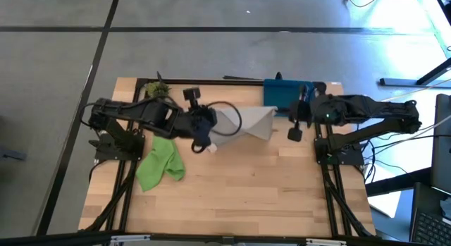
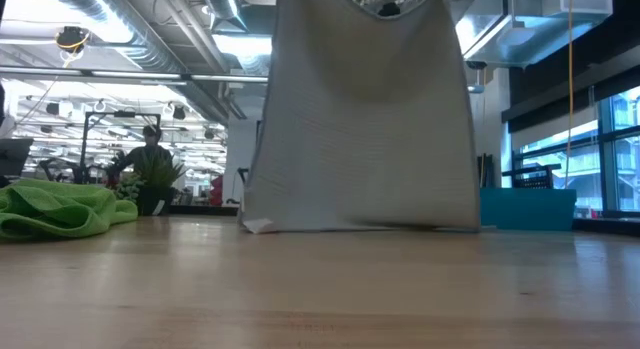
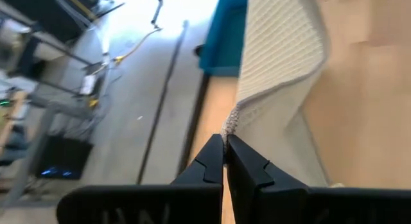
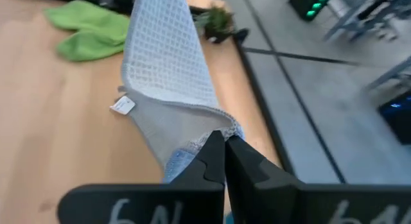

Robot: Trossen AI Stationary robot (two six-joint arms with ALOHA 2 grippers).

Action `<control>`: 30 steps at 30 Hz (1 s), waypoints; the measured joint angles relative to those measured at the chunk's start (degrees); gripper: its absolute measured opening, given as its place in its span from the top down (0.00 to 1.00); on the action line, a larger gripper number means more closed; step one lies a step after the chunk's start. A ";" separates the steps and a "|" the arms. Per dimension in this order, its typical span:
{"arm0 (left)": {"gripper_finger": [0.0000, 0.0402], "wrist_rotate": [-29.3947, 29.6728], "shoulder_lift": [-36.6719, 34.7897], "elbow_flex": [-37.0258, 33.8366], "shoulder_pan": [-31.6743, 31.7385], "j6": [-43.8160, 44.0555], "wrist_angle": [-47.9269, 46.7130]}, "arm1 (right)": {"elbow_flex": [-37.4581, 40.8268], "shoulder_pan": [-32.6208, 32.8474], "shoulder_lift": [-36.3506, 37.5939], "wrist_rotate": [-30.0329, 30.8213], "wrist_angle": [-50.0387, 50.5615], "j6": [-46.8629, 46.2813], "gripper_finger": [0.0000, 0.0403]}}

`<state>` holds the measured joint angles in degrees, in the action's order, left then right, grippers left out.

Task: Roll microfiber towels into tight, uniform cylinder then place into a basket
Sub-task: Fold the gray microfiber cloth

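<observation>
Bare near table; grey towel curtain across the middle.

Waffle-textured grey cloth towel, fuzzy green towel, smooth matt wood table.

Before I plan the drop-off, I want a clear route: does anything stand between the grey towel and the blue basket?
Nothing visible does. The grey towel hangs between the left gripper and right gripper, both shut on its corners, right beside the basket. The green towel and plant lie off toward the left arm.
</observation>
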<state>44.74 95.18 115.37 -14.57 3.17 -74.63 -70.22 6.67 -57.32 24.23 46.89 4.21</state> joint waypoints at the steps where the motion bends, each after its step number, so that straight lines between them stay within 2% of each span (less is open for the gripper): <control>1: 1.00 -0.40 0.15 0.00 -0.89 0.92 -0.08 | 0.00 1.14 0.00 0.00 0.56 -0.89 1.00; 7: 1.00 -0.74 0.83 -0.37 -5.63 6.12 0.15 | 0.13 7.05 0.00 0.04 2.39 -4.15 1.00; 15: 1.00 -0.81 1.02 -6.91 -9.92 14.52 0.60 | 3.66 12.10 -0.22 0.09 2.22 -9.04 1.00; 22: 1.00 -2.26 1.02 -12.34 -12.99 20.25 6.08 | 9.58 16.13 -0.26 -0.91 2.34 -15.84 1.00; 26: 1.00 -2.68 0.97 -15.44 -15.27 20.80 10.53 | 12.20 18.65 -0.26 -4.67 2.09 -19.73 1.00; 30: 1.00 -2.67 1.02 -17.48 -16.69 20.84 13.66 | 13.44 20.30 -0.28 -4.54 2.37 -20.52 1.00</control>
<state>42.07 96.20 97.90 -31.26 24.00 -60.97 -56.77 26.96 -57.60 19.69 49.27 -16.31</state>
